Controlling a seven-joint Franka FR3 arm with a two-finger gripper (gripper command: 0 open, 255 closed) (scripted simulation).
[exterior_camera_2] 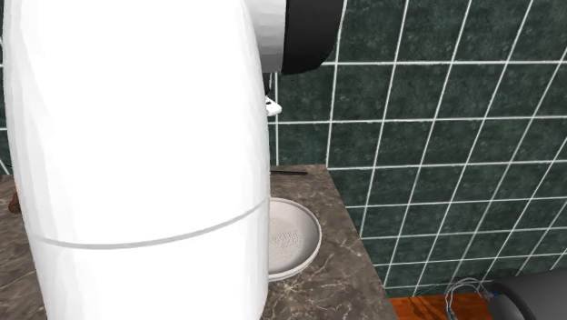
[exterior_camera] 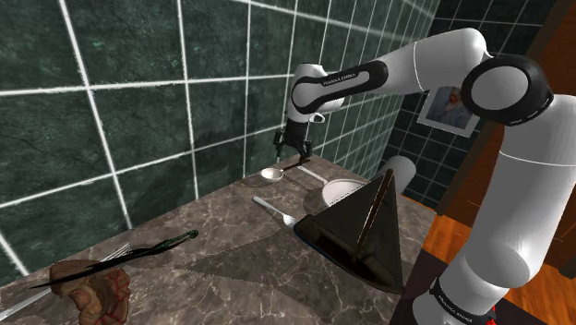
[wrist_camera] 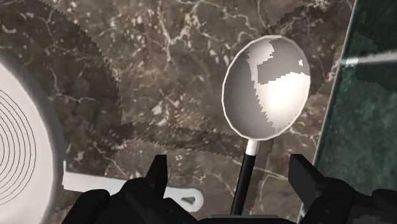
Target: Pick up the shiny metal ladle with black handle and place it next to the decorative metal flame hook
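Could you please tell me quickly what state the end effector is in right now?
End effector: open, holding nothing; its fingers stand apart on either side of the ladle handle without touching it.

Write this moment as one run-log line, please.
phase: pre-grasp | gripper: open, straddling black handle, not touching | ladle: lying on marble counter beside tiled wall | held: nothing
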